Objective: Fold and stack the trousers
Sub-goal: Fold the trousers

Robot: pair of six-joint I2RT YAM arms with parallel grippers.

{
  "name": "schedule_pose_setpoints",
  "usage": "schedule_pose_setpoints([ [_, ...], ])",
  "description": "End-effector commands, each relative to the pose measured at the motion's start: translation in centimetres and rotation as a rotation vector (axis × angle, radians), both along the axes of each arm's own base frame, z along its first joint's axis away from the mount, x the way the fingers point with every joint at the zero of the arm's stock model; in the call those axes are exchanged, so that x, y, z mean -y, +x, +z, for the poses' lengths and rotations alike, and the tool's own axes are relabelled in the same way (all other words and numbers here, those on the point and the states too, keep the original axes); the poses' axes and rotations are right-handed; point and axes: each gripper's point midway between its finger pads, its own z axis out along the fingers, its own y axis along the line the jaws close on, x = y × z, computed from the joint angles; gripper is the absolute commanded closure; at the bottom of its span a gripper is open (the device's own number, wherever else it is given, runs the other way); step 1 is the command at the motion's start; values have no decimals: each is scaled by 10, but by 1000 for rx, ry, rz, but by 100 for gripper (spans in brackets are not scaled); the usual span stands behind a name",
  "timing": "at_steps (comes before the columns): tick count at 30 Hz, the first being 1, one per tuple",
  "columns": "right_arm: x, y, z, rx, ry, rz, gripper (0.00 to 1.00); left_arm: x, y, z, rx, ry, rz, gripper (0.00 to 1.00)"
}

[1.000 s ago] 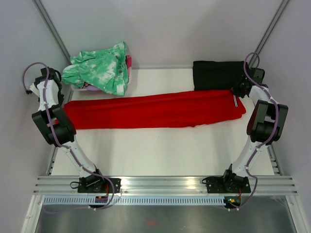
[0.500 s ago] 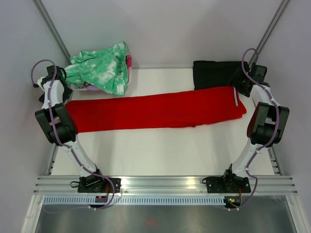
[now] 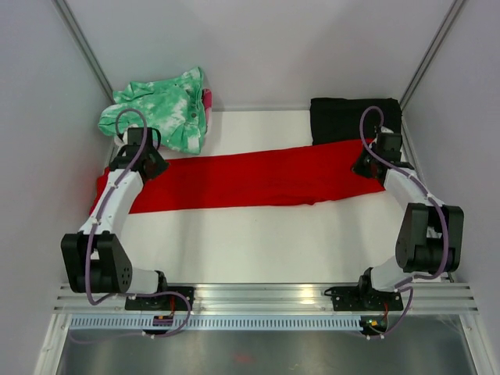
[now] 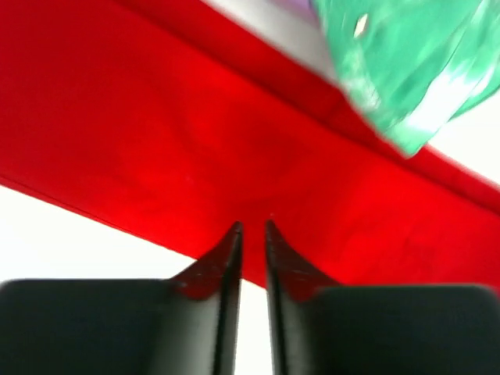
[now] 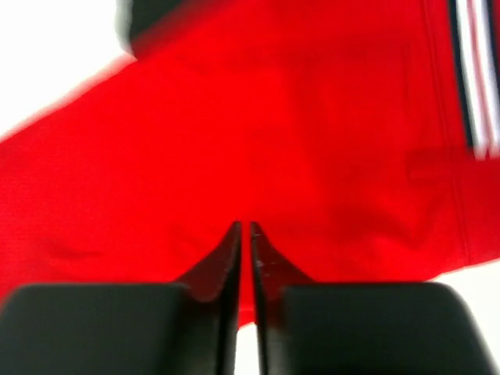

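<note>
While lying flat, trousers [image 3: 258, 178], long red strip

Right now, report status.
Left gripper and right gripper shut, over opposite ends. The trousers laid out long, flat. Green garment, black cloth crowd far edge.

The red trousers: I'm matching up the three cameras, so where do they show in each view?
Top external: the trousers lie as a long band across mid-table.
Left wrist: a diagonal red band below the green garment.
Right wrist: red fills most of the frame, striped waistband at right.
Landmarks: green garment links top and left wrist; black cloth, a blur at upper left, top and right wrist.
</note>
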Motion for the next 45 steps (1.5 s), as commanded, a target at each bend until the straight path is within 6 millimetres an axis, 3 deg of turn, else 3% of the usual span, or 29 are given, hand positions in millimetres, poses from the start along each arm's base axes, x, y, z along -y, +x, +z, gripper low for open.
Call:
schedule_pose_setpoints([
  [1, 13, -12, -45, -99, -31, -82, 95, 38, 10, -29, 11, -117, -128, 91],
  [2, 13, -12, -50, -108, -32, -81, 100, 45, 11, -41, -19, -119, -144, 98],
  [4, 14, -10, -65, -135, -25, -94, 100, 57, 18, -48, -23, -108, -190, 98],
  [9, 21, -5, -96, -210, -25, -158, 100, 65, 29, -92, -140, -85, -195, 98],
  [11, 37, -19, -119, -314, -86, -236, 100, 68, 29, -106, -180, -82, -197, 98],
  [12, 44, -25, -125, -357, -116, -268, 100, 69, 27, -122, -225, -78, -206, 98],
  [13, 59, -40, -130, -428, -185, -336, 100, 71, 24, -129, -256, -72, -217, 98],
  [16, 73, -75, -144, -555, -274, -401, 100, 72, 16, -154, -352, -41, -237, 98],
  [24, 85, -155, -132, -581, -267, -602, 100, 86, 2, -166, -423, -25, -280, 98],
  [28, 89, -175, -117, -535, -223, -686, 100, 97, -23, -166, -446, -22, -312, 98],
  [34, 90, -155, -52, -343, -205, -643, 100, 128, -45, -152, -425, -33, -408, 98],
  [36, 84, -129, -19, -216, -170, -573, 100, 136, -46, -135, -387, -42, -423, 98],
  [39, 46, -88, 21, -41, -60, -346, 100, 133, -35, -103, -303, -25, -400, 98],
  [42, 7, -63, 40, 21, -30, -174, 100, 112, -15, -70, -235, 65, -336, 95],
  [43, -1, -58, 30, -7, -32, -140, 100, 104, -7, -59, -214, 86, -315, 93],
  [45, -20, -49, 23, -20, -39, -79, 100, 86, 3, -54, -201, 64, -271, 94],
])
